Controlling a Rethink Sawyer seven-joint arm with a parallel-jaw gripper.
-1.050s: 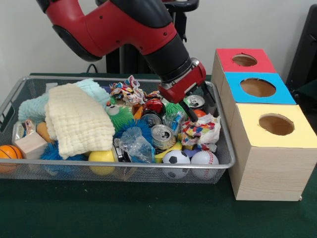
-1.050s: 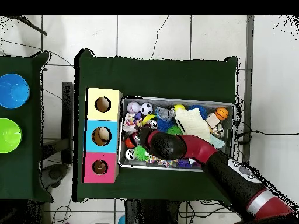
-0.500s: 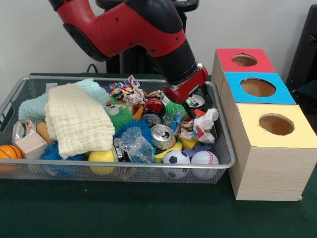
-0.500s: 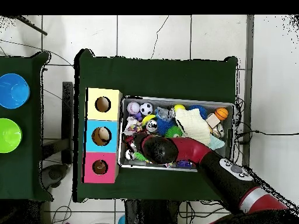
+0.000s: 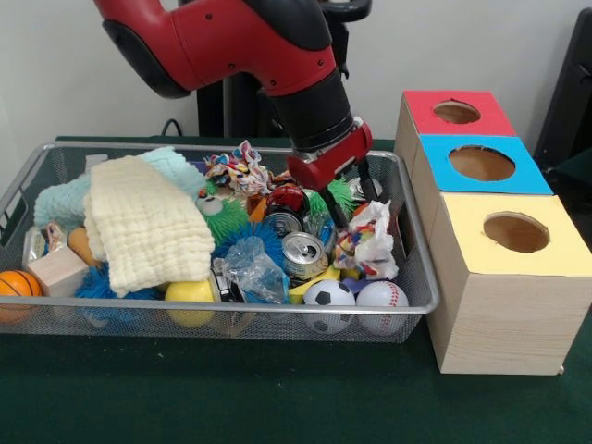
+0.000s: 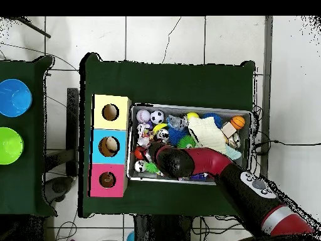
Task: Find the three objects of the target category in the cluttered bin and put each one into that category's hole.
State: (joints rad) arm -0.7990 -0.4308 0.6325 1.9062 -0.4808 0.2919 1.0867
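Front view: the gripper (image 5: 356, 199) hangs low in the wire bin (image 5: 231, 313), its fingers spread wide open. A crumpled wrapper (image 5: 372, 242) lies just beside it at five o'clock; the holed boxes (image 5: 504, 277) stand at three o'clock.

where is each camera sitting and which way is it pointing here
Front view: sits across the table, level with the wire bin, looking at it; the red and black arm descends from above, its gripper at the crumpled paper.
Overhead view: sits above, looking straight down at the green table; the arm enters from bottom right.
Both show the bin, boxes, soccer ball and baseball.
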